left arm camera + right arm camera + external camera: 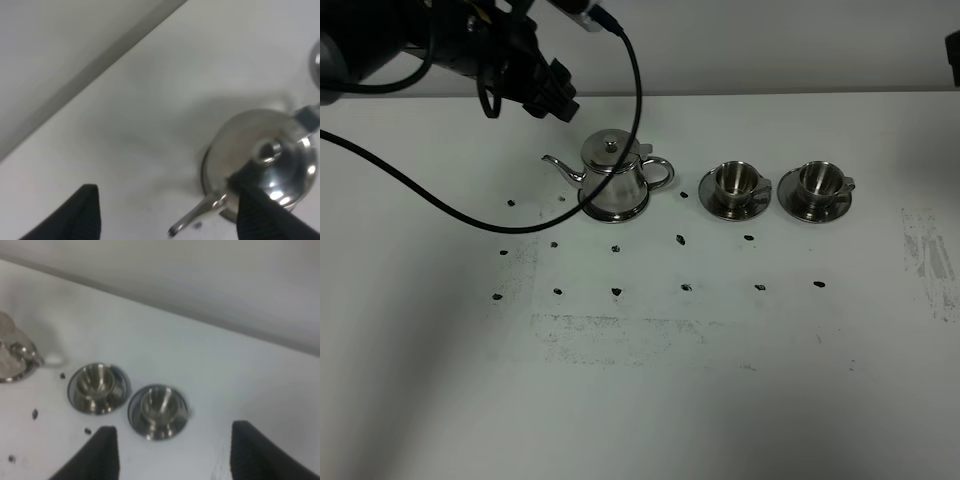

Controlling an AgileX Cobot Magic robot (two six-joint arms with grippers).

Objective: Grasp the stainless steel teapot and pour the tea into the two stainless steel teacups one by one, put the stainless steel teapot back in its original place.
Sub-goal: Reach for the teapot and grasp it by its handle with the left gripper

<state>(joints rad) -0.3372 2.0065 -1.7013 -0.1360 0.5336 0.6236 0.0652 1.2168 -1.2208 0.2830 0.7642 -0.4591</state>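
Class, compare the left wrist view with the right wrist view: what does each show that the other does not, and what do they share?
Only the left wrist view shows the thin spout and lid knob of the stainless steel teapot, along with the open left gripper. Only the right wrist view shows the two stainless steel teacups on their saucers, and the open right gripper. Both show the white table and the stainless steel teapot, though the right wrist view catches just part of it at the frame edge.

White table: 1 rimmed steel dish; 2 steel saucers, inner saucer, outer saucer; scattered black specks.
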